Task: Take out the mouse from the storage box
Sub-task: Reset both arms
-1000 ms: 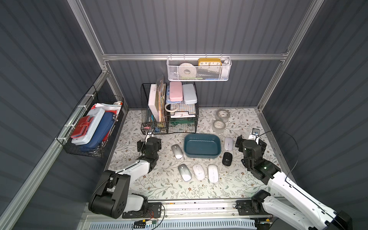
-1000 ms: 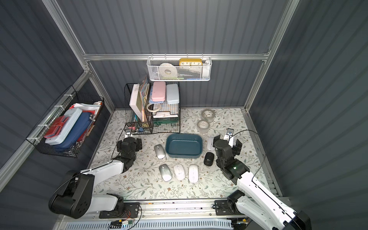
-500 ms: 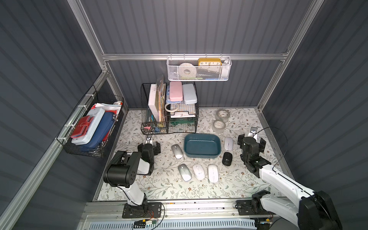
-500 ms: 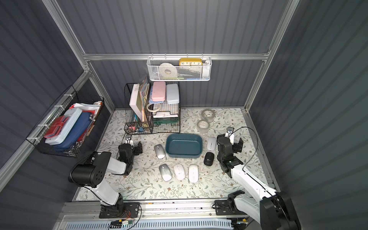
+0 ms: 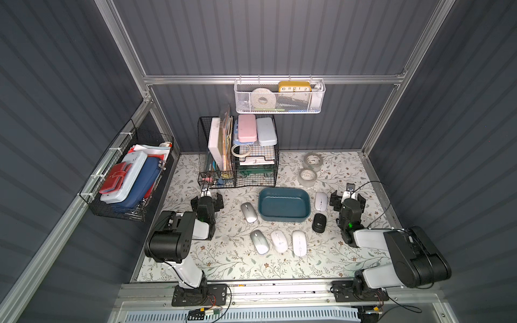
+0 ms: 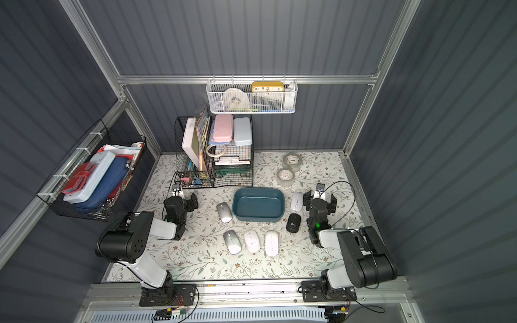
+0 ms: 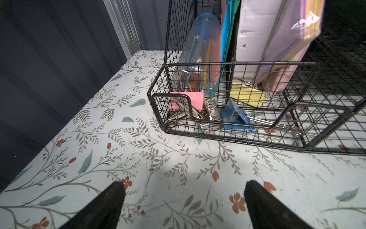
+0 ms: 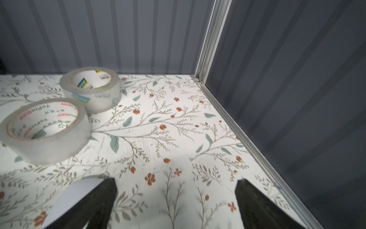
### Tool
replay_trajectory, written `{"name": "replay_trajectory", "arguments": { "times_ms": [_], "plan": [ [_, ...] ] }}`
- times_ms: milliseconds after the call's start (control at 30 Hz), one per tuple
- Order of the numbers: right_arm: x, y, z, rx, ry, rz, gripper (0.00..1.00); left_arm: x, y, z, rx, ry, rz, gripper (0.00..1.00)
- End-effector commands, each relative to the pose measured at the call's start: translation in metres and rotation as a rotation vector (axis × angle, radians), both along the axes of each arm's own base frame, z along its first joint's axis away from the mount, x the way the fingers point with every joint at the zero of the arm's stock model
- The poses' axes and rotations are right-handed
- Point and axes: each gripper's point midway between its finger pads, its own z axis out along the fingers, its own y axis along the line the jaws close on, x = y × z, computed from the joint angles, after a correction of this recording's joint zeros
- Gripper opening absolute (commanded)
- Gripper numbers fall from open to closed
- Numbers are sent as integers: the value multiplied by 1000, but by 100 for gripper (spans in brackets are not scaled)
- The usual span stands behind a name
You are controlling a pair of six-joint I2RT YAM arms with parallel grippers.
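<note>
Both arms (image 5: 179,232) have folded back, left gripper (image 7: 182,186) and right gripper (image 8: 176,181) fingers wide, flanking the storage box (image 5: 284,204).

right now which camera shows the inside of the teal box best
Both top views: they look down into the teal box and show its whole floor, with no mouse inside. The left wrist view faces the wire rack, the right wrist view the tape rolls; neither shows the box.
</note>
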Motion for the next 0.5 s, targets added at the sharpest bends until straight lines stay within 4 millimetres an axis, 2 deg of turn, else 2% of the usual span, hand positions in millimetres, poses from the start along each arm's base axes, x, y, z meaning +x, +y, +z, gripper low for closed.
{"name": "replay_trajectory", "arguments": {
  "times_ms": [0, 467],
  "plan": [
    [9, -3, 8, 101, -95, 51, 99, 1, 2, 2, -12, -2, 16, 99],
    [20, -10, 5, 108, -56, 12, 99, 2, 5, 0, -23, 7, 14, 99]
  ]
}}
